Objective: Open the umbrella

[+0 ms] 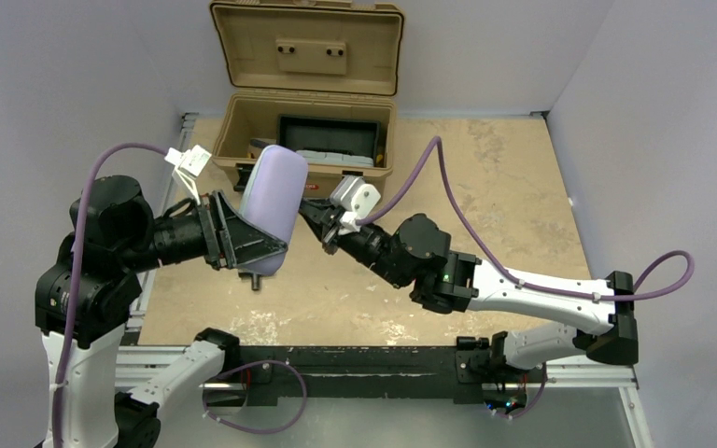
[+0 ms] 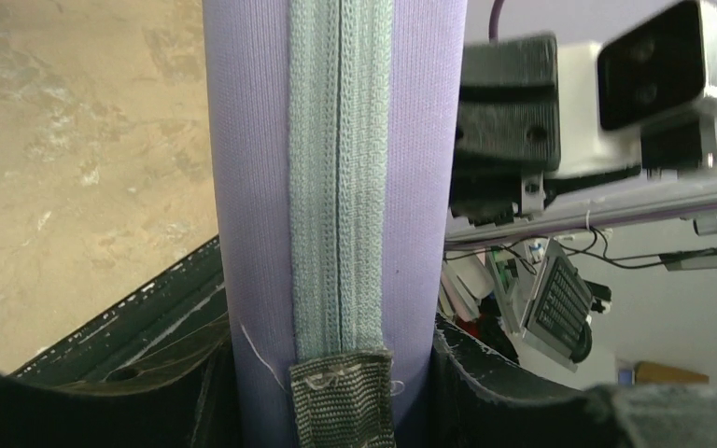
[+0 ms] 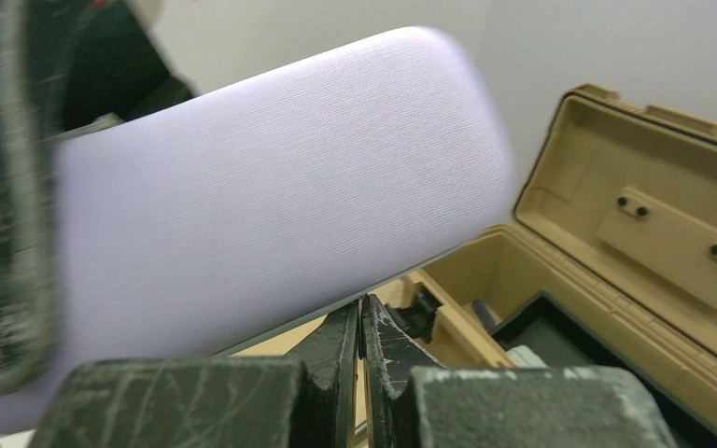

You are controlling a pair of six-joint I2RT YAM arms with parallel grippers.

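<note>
The umbrella is out of view. A lavender-grey oblong hard case (image 1: 275,191) hangs above the table, with my left gripper (image 1: 260,239) shut across its lower end. In the left wrist view the case (image 2: 252,187) stands upright between the jaws of the left gripper (image 2: 336,383). Its closed grey-green zipper (image 2: 339,168) faces the camera and ends in a dark woven tab (image 2: 341,401). My right gripper (image 1: 316,217) is shut, and its tips (image 3: 362,313) touch the seam on the case's right edge (image 3: 271,187). I cannot tell whether anything is pinched there.
A tan plastic toolbox (image 1: 243,121) stands open at the back of the table, its lid (image 3: 653,224) raised, with a black tray (image 1: 327,135) inside. Grey walls close in left, right and back. Purple cables loop over both arms.
</note>
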